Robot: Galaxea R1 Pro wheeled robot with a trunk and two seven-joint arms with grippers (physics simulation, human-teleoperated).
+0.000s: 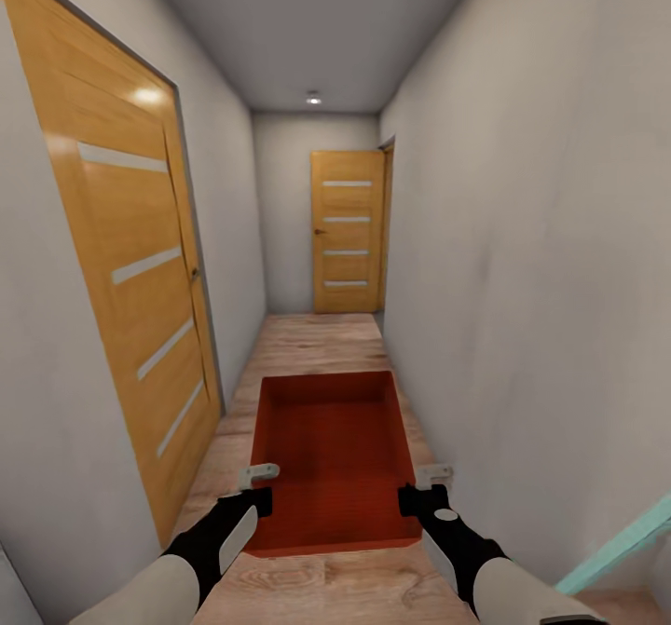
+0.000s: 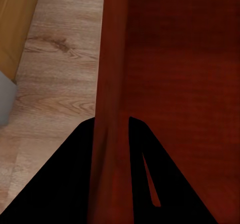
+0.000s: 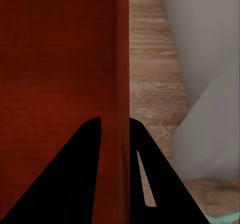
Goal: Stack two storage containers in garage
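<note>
Holding an orange-red storage container (image 1: 335, 457) between them, both arms reach forward in a narrow corridor with a light wood plank floor (image 1: 317, 341). The left pincer (image 1: 256, 485) grips the container's left wall near its close end, and the right pincer (image 1: 427, 487) grips the right wall at the matching spot. In the left wrist view the left pincer (image 2: 111, 126) has one dark finger (image 2: 75, 174) outside the thin red wall and the other inside it, the wall pinched narrowly between them. The right wrist view shows the same for the right pincer (image 3: 116, 126): a finger (image 3: 75, 174) on the inner side of the wall, its mate on the outer side, closed tight on the rim.

The container (image 2: 175, 83) is open-topped and nothing shows inside it, its long side pointing down the corridor away from the robot. From these views I cannot tell whether its base touches the planks or is carried just above them. Left of the container, a large wooden door (image 1: 130, 271) with four frosted strips sits in the grey-white wall. Beyond the container, at the corridor's far end, stands a second door of the same kind (image 1: 347, 232). Right of the container runs a plain wall (image 1: 522, 262), and a pale teal strip (image 1: 620, 543) shows low beside the right arm. Two round lights (image 1: 313, 97) are set in the grey ceiling.
</note>
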